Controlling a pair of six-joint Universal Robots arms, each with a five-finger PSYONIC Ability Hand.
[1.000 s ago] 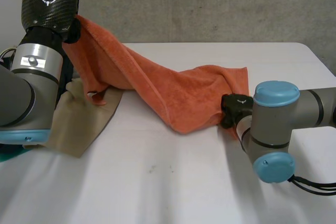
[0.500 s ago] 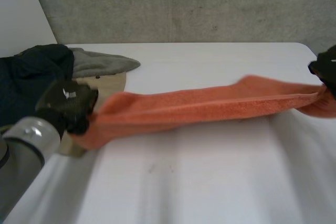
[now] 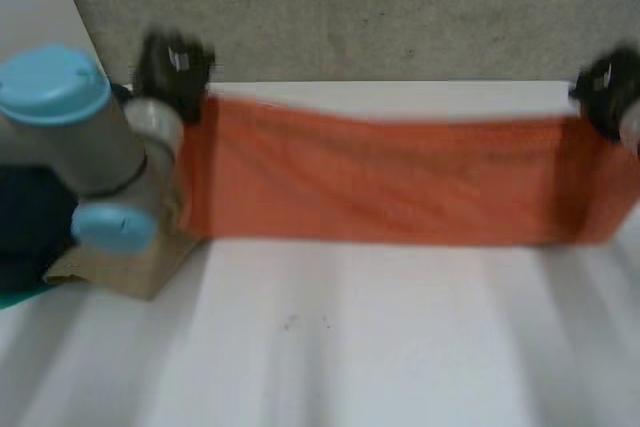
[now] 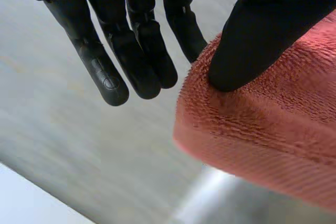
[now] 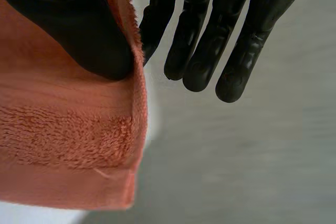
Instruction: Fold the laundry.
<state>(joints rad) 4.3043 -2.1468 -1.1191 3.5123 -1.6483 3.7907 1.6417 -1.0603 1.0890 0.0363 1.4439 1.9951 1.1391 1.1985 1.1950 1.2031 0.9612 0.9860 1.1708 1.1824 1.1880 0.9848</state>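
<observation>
Orange terry towel (image 3: 380, 182) stretched wide in the air over the far side of the white bench (image 3: 350, 347). Pinched at one top corner under the thumb of the left robot hand (image 3: 172, 72), at the other by the right robot hand (image 3: 603, 92), remaining fingers straight. Beige cloth (image 3: 130, 265) and dark garment (image 3: 25, 217) on the bench by the left arm.

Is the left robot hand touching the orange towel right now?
Touching. The left wrist view shows the thumb of the left robot hand pressed onto a corner of the orange towel, pinching it.
</observation>
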